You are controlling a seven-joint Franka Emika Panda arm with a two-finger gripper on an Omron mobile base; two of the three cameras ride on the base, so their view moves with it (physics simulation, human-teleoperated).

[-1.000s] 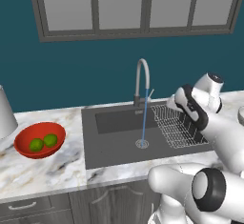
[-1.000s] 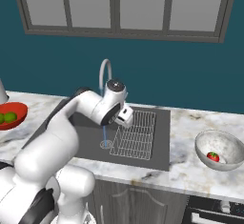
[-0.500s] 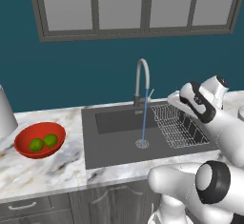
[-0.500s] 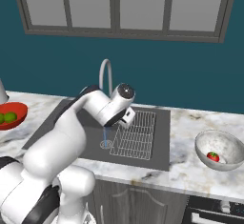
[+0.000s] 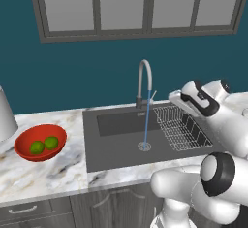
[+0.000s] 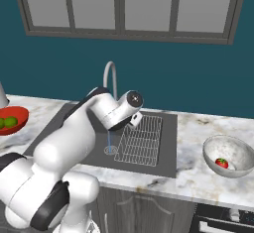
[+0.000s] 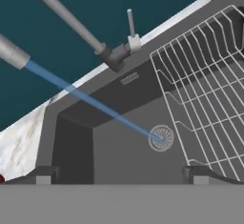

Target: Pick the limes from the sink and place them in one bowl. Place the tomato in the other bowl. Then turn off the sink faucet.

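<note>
Dark grey sink in marbled stone, water running. Gripper wide open, empty. Silver gooseneck faucet's thin lever well ahead of fingers. Risk: fingertips glance off slim lever, tap not shut.

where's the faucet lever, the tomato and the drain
faucet lever (image 7: 130, 22), hand view, middle of the thin upright rod
tomato (image 6: 222, 163), right base view, centre of its red skin
drain (image 7: 161, 137), hand view, centre of the round metal grate
</note>
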